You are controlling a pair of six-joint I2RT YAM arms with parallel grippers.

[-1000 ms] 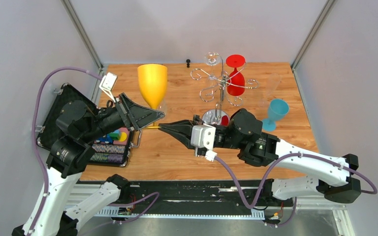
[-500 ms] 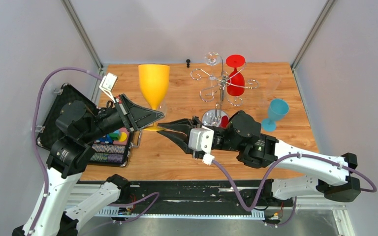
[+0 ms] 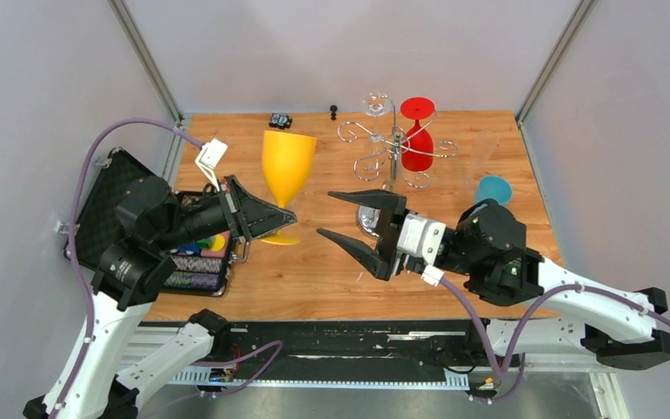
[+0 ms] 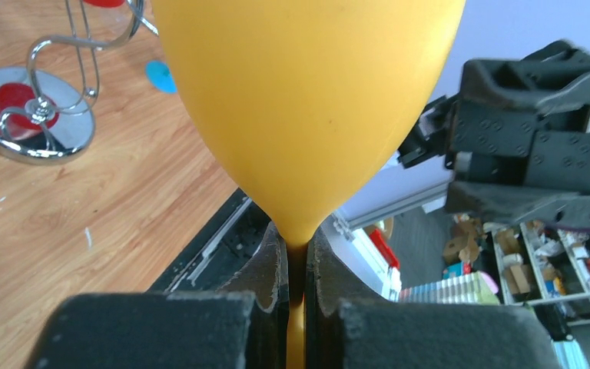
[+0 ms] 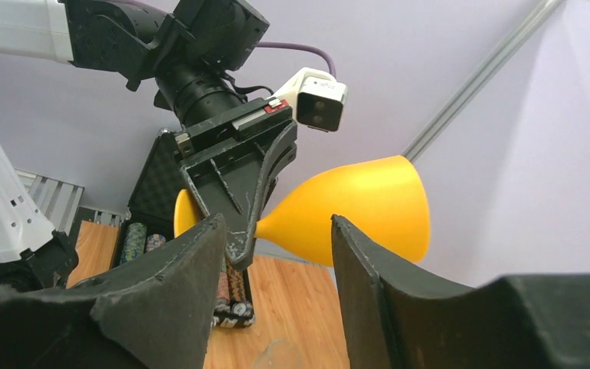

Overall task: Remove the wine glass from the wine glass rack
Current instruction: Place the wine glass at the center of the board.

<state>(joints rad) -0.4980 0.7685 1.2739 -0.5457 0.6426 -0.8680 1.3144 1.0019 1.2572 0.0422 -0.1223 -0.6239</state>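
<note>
While the left tool pinches the stem of the yellow wine glass just under the bowl, the glass stands clear of the wine glass rack, which rises well apart toward the back, near the middle of the tabletop. The left wrist view shows both fingers pressed against the stem with the bowl directly above them. The long axis of the glass leans strongly toward the back, bowl up and foot down. The foot hangs high over the wood, without contact with it. The right tool is spread wide and holds nothing. It faces the glass from the rack side, near it but not touching. A red glass hangs inverted on the rack, and a blue glass stands beyond the right arm.

The removal appears complete. The remaining move is probably a handover to the right tool, after which the left fingers can part. Too early a release could drop this top-heavy glass.
</note>
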